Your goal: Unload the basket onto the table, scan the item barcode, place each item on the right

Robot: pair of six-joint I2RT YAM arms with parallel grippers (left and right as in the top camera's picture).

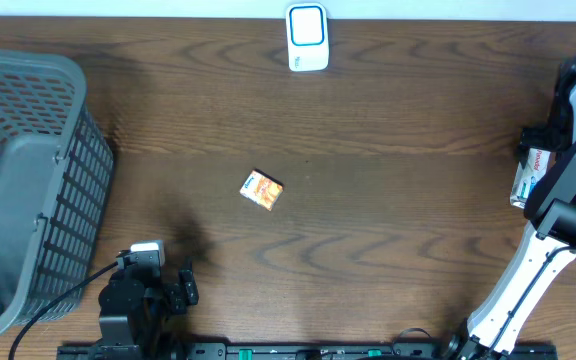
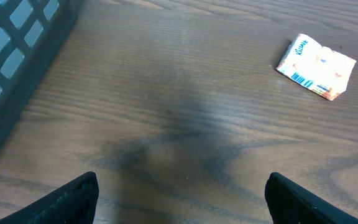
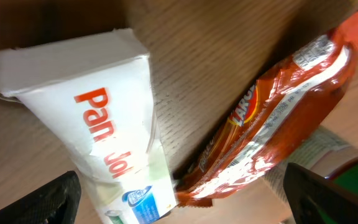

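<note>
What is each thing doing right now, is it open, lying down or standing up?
Left gripper: open, holding nothing.
Right gripper: open, holding nothing.
Tissue pack: lying flat, untouched.
White box: lying flat.
Red packet: lying against the white box.
Basket: upright.
Scanner: standing upright.

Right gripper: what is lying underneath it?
A white box with orange lettering and a red-orange snack packet, side by side on the wooden table. Something green beside the packet is mostly cut off, so I can't identify it.
</note>
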